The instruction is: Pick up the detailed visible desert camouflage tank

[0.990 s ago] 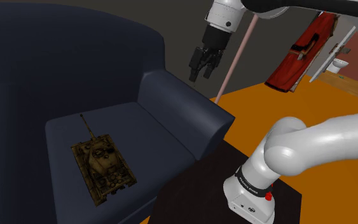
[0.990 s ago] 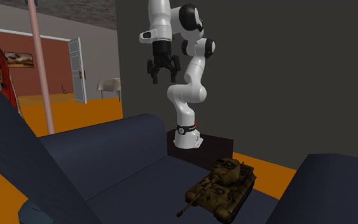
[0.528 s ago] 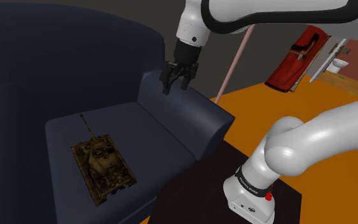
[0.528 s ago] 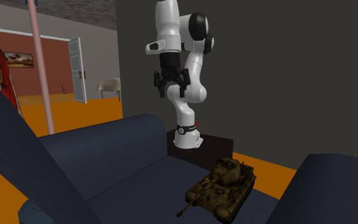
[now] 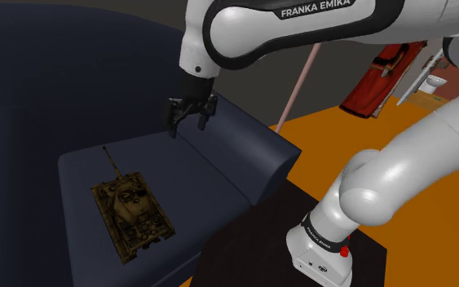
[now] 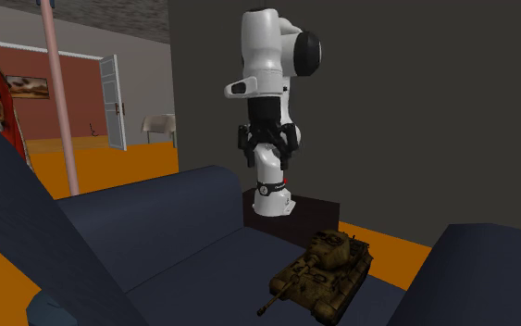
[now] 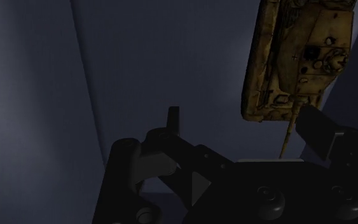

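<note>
The tan and brown camouflage tank point(image 5: 132, 214) lies on the dark blue sofa seat point(image 5: 85, 167), its gun barrel pointing toward the backrest. My black gripper point(image 5: 190, 124) hangs open above the seat's edge by the armrest, up and to the shoulder view's right of the tank, and holds nothing. In the second exterior view the gripper point(image 6: 268, 159) is high above and behind the tank point(image 6: 323, 271). The wrist view shows the tank point(image 7: 298, 54) ahead of the gripper point(image 7: 244, 127), with its thin barrel reaching toward one of the fingers point(image 7: 317, 130).
The sofa's armrest point(image 5: 244, 143) rises beside the seat, and my dark stand point(image 5: 244, 240) is in front of the seat. The tall backrest point(image 5: 64, 81) closes off the far side. A pink pole point(image 5: 298, 77), a red hanging object point(image 5: 378, 77) and orange floor point(image 5: 342, 134) lie beyond the armrest.
The arm swung the gripper down and toward the shoulder view's left, from above the armrest's far side to over the seat's edge. The fingers stayed open and the tank did not move.
</note>
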### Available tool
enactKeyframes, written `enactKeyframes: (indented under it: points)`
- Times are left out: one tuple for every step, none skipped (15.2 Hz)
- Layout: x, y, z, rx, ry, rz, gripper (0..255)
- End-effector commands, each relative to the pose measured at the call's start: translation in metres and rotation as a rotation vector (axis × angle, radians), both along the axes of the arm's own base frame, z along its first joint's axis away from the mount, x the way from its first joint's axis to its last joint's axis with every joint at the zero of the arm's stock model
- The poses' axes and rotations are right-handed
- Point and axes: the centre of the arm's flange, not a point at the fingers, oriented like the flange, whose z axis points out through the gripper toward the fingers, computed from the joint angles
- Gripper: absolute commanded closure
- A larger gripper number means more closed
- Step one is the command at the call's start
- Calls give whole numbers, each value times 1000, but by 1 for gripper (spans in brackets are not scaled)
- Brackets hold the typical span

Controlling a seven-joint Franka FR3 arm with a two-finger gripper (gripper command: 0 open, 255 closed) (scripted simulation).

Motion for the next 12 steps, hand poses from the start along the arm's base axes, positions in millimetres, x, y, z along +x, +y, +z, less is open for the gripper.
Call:
enactKeyframes:
  points:
    - [10,18,-16,-1,5,-11,0]
    - [17,28,-24,-2,7,-16,0]
    - [23,37,-31,-3,10,-21,0]
    - [29,46,-38,-5,12,-26,0]
    - [36,55,-46,-6,15,-30,0]
    - [42,65,-53,-7,17,-35,0]
    - [49,74,-61,-8,19,-40,0]
    - [55,83,-68,-9,22,-45,0]
    - [61,92,-76,-11,24,-49,0]
    - [68,101,-83,-12,26,-54,0]
    - [75,110,-91,-13,29,-59,0]
    - [81,119,-99,-14,31,-64,0]
